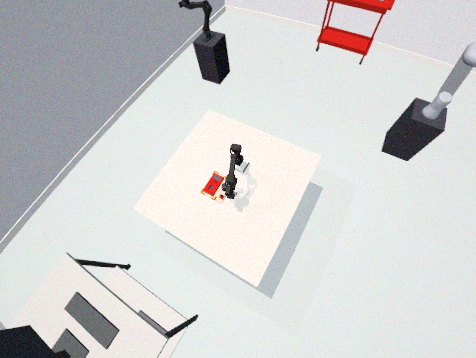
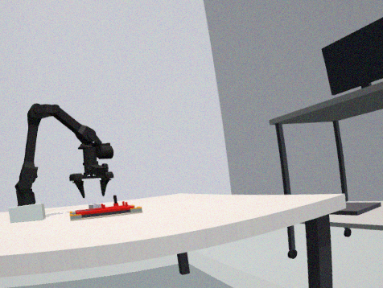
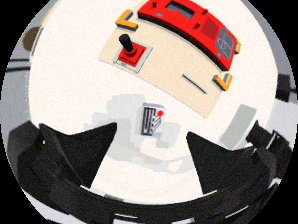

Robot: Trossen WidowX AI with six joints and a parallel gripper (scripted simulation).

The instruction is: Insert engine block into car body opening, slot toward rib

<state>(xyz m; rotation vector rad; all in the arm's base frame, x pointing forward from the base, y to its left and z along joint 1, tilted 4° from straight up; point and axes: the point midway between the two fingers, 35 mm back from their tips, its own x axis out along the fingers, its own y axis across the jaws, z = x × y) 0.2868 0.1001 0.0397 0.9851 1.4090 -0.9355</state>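
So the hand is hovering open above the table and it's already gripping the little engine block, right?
Not quite. The hand does hover open above the table, but it grips nothing: the wrist view shows the engine block lying on the table below, between the spread fingers, beside the red car body.

Red shelving cart (image 1: 356, 22): standing near the far wall. Black pedestal (image 1: 212, 56) carrying a dark idle arm (image 1: 198, 9): sitting beside the grey wall (image 1: 60, 75). Second dark pedestal (image 1: 414, 129) bearing a pale cylinder arm (image 1: 452, 82): standing on the floor. Grey desk (image 2: 326, 109) supporting a black monitor (image 2: 352, 60): standing well apart from the white table (image 2: 225, 219).
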